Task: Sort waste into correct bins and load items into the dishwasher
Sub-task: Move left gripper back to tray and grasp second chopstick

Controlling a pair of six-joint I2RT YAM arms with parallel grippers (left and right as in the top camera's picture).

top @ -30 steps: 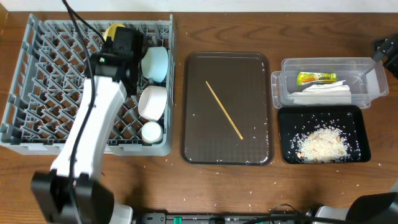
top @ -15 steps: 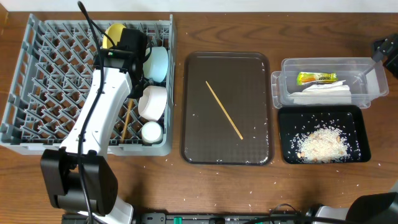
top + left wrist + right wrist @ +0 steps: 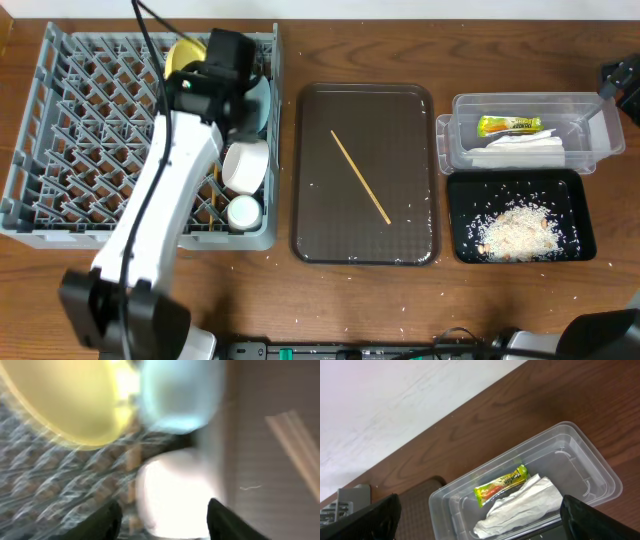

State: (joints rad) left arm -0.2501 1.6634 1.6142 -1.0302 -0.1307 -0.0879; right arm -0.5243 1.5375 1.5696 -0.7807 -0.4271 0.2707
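White bowl (image 3: 172, 495) lies right under my left gripper (image 3: 165, 510), all blurred in the wrist view. My fingers (image 3: 107, 520) stand apart with nothing held; a second ago they were shut. A brownish streak left of the bowl is too blurred to name. Just past it are the light blue bowl (image 3: 180, 395) and yellow plate (image 3: 65, 400), both propped among the pegs at the far side of the dish rack (image 3: 70, 130). Overhead, my left arm has shifted toward the rack's far right corner and now covers part of the blue bowl. Small white cup (image 3: 243, 212) sits at the rack's near right, beside the white bowl, unmoved. Right of the rack is the brown tray (image 3: 320, 220), with one chopstick (image 3: 360, 177) lying diagonally, same spot as before. Further right, the black tray (image 3: 460, 200) holds rice scraps (image 3: 518, 230). The clear tub (image 3: 600, 470) touches its far edge and holds the wrapper (image 3: 501, 484) and napkin (image 3: 520, 505); both unchanged. My right gripper (image 3: 480, 505) hangs by the tub's far right corner, fingers spread wide, empty, as before. Room: the rack's left half has free pegs. Bare table (image 3: 300, 300) runs along the near edge, and only narrow gaps separate rack, brown tray and bins.
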